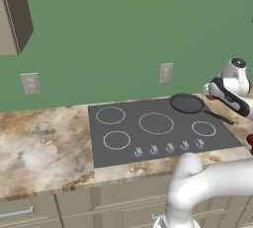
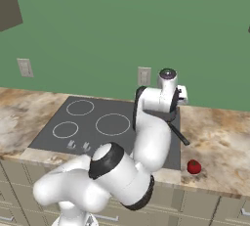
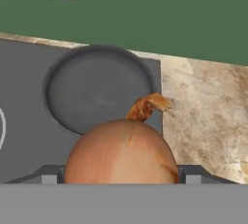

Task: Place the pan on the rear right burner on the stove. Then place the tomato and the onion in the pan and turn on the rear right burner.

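Observation:
The brownish-orange onion sits large in the hand view, with my gripper shut on it and a dark fingertip at each side. Beneath it, the empty dark grey pan rests at the rear right of the stove. From the left base view, the pan covers the rear right burner, its black handle pointing front-right, and my hand hangs just to its right. The red tomato lies on the counter right of the stove; it also peeks in at the frame edge.
A row of silver knobs lines the stove's front edge. Wall outlets sit behind the cooktop. Marbled counter stretches left of the stove and also lies to the right. A cabinet hangs at upper left.

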Robot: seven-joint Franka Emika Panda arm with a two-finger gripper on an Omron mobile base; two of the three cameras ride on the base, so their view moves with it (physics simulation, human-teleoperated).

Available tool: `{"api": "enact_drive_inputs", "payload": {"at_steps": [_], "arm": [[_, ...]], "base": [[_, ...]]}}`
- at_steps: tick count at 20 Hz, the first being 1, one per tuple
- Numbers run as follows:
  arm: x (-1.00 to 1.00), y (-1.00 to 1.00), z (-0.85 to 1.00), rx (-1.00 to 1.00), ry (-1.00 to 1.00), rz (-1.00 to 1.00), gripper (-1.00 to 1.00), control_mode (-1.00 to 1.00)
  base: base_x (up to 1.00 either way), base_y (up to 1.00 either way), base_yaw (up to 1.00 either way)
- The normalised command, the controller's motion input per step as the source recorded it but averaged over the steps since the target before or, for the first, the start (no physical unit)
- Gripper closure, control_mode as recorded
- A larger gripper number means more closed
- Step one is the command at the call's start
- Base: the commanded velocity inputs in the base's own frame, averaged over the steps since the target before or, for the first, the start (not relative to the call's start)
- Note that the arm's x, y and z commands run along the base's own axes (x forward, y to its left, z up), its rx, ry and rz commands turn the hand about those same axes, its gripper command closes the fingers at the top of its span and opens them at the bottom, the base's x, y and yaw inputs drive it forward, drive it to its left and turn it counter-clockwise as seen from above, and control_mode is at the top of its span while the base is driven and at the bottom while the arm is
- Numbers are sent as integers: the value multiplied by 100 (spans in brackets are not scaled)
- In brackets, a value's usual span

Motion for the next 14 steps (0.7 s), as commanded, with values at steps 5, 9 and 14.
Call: {"api": "enact_drive_inputs", "payload": {"at_steps": [5, 9, 14], "arm": [[-1, 30, 19, -5, -1, 0, 100, -100], [12, 26, 1, -4, 0, 0, 100, -100], [23, 26, 0, -4, 0, 0, 100, -100]], "base": [[0, 0, 0], [0, 0, 0], [0, 0, 0]]}}
